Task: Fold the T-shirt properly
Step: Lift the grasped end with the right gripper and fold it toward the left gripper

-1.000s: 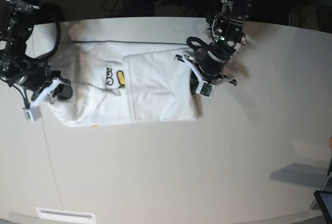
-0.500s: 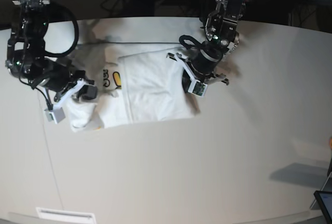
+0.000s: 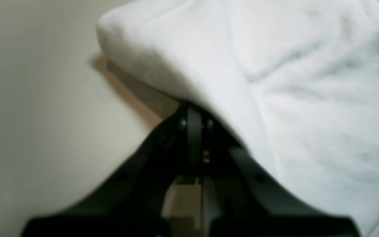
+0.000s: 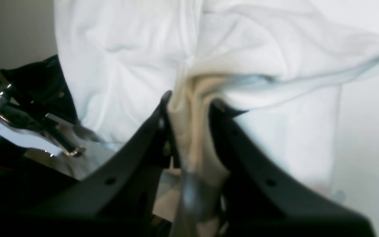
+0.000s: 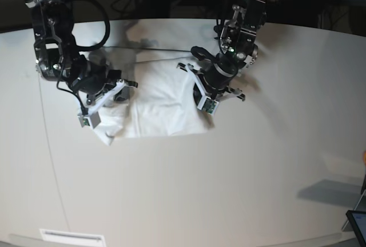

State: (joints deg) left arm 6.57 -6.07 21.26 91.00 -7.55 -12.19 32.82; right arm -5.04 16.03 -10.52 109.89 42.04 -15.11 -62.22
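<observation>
The T-shirt lies bunched on the tabletop, between 2 arms. Right tool at 9 o'clock pinches a gathered fold of it. Left tool at 3 o'clock is clamped shut, its tips hidden under the cloth's edge. Print is out of sight; wrist views are blurry.
</observation>
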